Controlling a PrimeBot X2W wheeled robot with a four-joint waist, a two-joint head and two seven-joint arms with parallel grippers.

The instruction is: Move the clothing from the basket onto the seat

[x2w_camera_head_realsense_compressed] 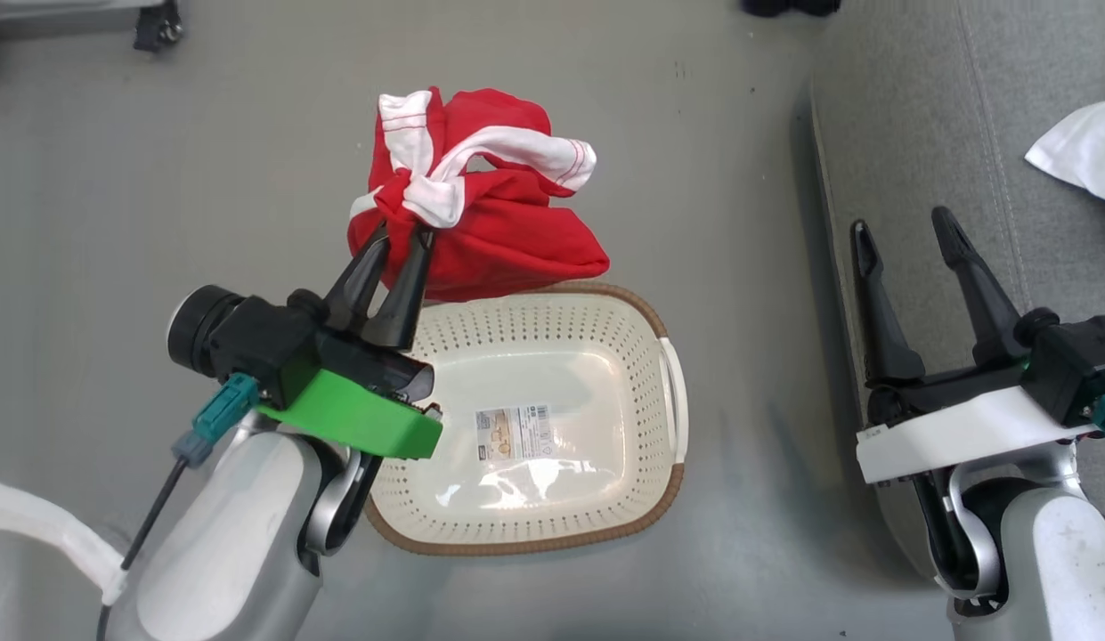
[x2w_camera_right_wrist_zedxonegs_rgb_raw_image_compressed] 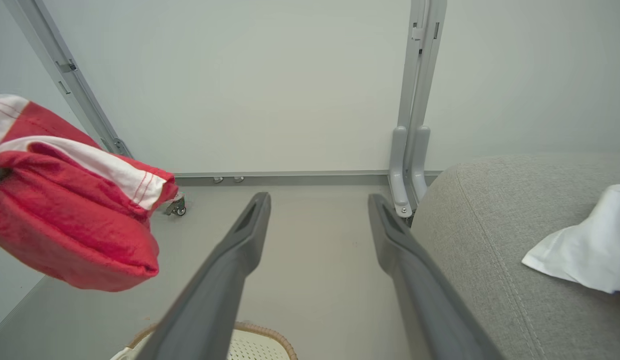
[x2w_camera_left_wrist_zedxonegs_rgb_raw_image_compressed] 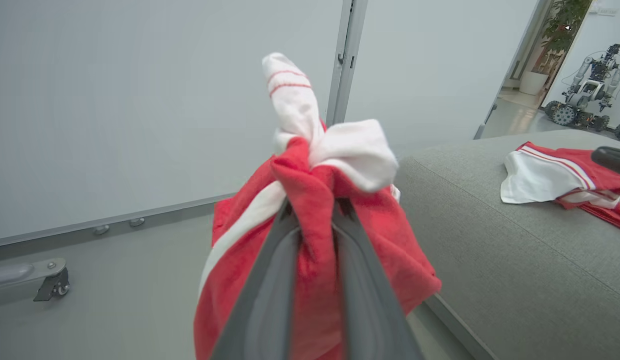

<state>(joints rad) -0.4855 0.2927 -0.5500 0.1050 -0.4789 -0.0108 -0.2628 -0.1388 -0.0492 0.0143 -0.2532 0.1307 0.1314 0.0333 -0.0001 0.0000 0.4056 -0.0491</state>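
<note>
Clothing, piece one: bunched red soft-fabric garment (x2w_camera_head_realsense_compressed: 499, 240) with white panels and thin red stitch lines on the white trim, hanging clear of the floor in the grasp of the left gripper (x2w_camera_head_realsense_compressed: 402, 233); both long dark fingers (x2w_camera_left_wrist_zedxonegs_rgb_raw_image_compressed: 270, 300) pinched together on a fold of red cloth, fabric squeezed up between them, white ends twisted above the tips; in the head view the bundle lies over the far rim of the cream-white perforated plastic basket (x2w_camera_head_realsense_compressed: 605, 331) with brown woven-look rim, hiding part of that rim; whether cloth touches the rim cannot be told; basket stands on the grey floor (x2w_camera_head_realsense_compressed: 160, 223), one white side handle toward the seat, a printed paper label (x2w_camera_head_realsense_compressed: 514, 432) on its smooth bottom; grey fabric-upholstered seat (x2w_camera_head_realsense_compressed: 944, 133) with stitched seams lies to the robot's right of the basket, a strip of floor between them; clothing, piece two: red-and-white garment (x2w_camera_left_wrist_zedxonegs_rgb_raw_image_compressed: 559, 180) lying on the seat top, well apart from the held bundle; right gripper (x2w_camera_head_realsense_compressed: 902, 221) released, fingers spread wide, held over the seat's edge nearest the basket; right wrist view: held bundle to the left of the spread fingers, basket rim below them, pale wall panel (x2w_camera_right_wrist_zedxonegs_rgb_raw_image_compressed: 270, 90) and grey metal upright (x2w_camera_right_wrist_zedxonegs_rgb_raw_image_compressed: 414, 100) behind; left wrist view: another wheeled robot (x2w_camera_left_wrist_zedxonegs_rgb_raw_image_compressed: 589, 95) in a doorway far behind the seat.
</note>
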